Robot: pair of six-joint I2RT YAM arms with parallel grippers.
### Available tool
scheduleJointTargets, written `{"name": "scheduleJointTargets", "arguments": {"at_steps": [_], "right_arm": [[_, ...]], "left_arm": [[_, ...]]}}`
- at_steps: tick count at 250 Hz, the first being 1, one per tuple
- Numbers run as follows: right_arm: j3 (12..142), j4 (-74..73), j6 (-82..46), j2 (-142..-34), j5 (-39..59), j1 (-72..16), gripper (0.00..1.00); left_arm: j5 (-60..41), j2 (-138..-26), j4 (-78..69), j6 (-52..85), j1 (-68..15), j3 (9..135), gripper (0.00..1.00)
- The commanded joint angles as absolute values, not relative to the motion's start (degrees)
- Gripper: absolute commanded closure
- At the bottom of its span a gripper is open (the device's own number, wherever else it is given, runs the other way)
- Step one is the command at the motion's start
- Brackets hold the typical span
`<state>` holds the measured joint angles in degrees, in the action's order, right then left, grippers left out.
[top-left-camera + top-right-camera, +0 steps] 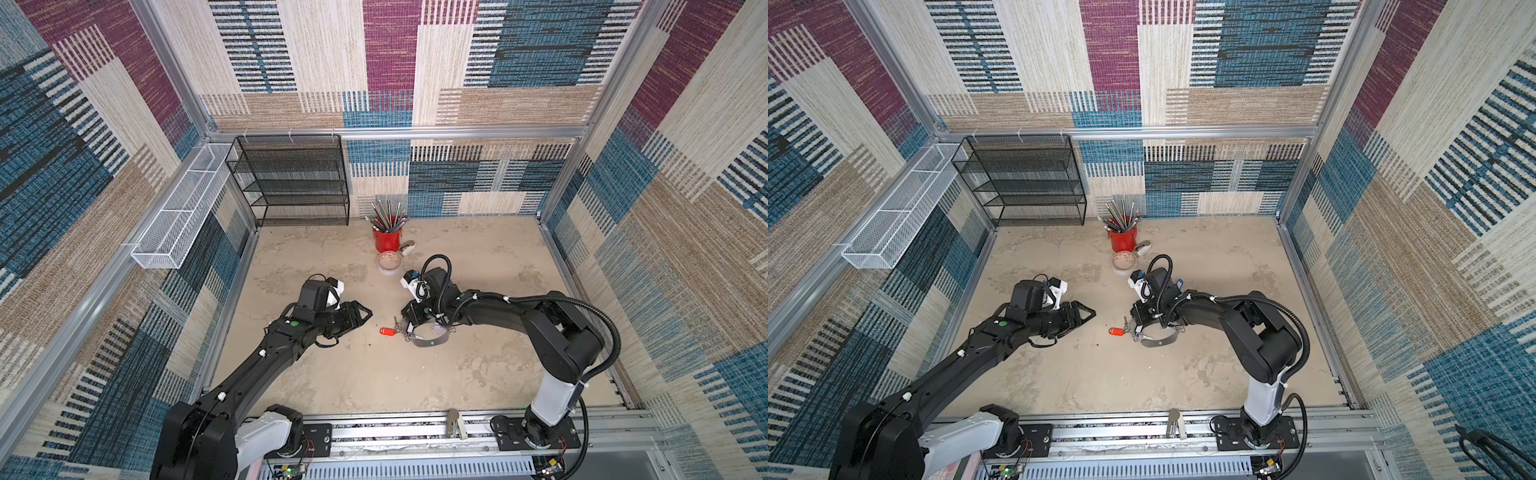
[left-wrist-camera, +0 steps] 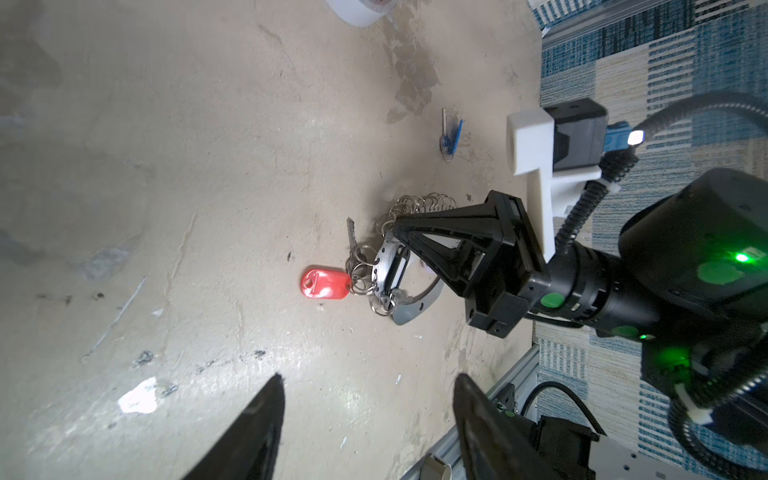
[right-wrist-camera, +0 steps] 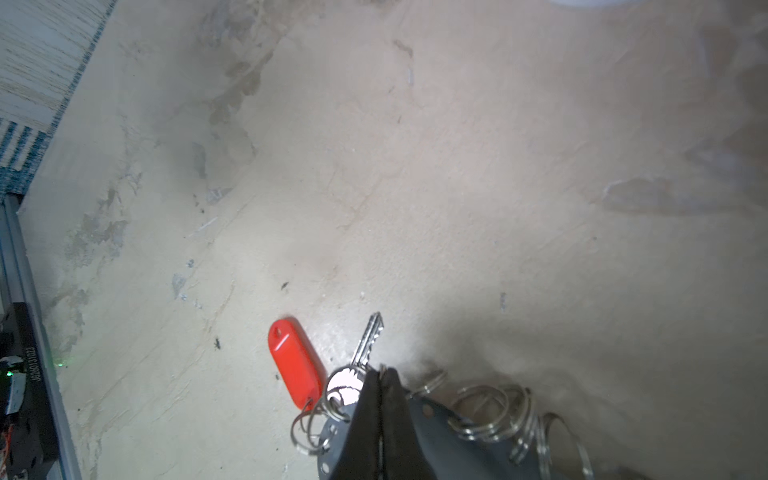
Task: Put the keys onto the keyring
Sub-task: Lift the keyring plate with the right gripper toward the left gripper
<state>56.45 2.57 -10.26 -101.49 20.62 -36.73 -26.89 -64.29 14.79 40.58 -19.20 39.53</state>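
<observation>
Right gripper jaws are seen pressed shut, tips on the keyring edge; a pinched ring cannot be confirmed. Red-tagged key is found just ahead of these tips. Left gripper jaws are held apart, empty, well short of the keyring. Blue-tagged key is seen apart.

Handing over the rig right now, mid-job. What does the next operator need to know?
Left gripper: open, empty, hovering short of the red-tagged key.
Right gripper: shut, tips down on the keyring end, by that key's ring; grip unclear.
Blue-tagged key: loose on the table, apart from the keyring.
Done: red key's ring meets the keyring's rings; linkage unconfirmed.
Left: confirm it, then thread blue.
</observation>
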Motion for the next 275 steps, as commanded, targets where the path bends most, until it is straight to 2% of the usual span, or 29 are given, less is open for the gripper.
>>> {"name": "scheduleJointTargets", "arguments": {"at_steps": [1,24,50,81,112,198,238,275], "right_arm": [[56.1,0.2,-10.1,-98.4,22.6,-36.9,1.0],[55.9,-0.2,-9.8,-95.6,24.3,-36.9,1.0],[55.1,-1.2,-9.6,-92.0,25.8,-36.9,1.0],[54.3,-3.0,-8.9,-87.7,28.7,-36.9,1.0],[52.5,-6.4,-8.3,-83.5,31.9,-36.9,1.0],[50.9,-12.2,-7.6,-78.1,37.4,-36.9,1.0],[50.7,-13.9,-7.4,-76.8,38.5,-36.9,1.0],[50.0,-16.4,-8.4,-76.1,40.6,-36.9,1.0]], "left_arm": [[-26.5,-63.1,15.5,37.3,-19.0,41.1,0.29],[-26.5,-62.2,16.1,36.0,-18.8,42.7,0.2],[-26.5,-60.9,16.2,34.4,-18.7,44.1,0.01],[-25.5,-59.3,15.9,33.3,-18.4,45.7,0.01],[-29.2,-59.4,13.6,32.4,-18.4,47.5,0.0],[-40.0,-63.5,16.6,27.2,-18.4,56.3,0.23],[-41.5,-67.2,19.3,25.5,-18.4,60.0,0.31],[-48.3,-70.8,17.7,26.3,-18.6,61.0,0.42]]}}
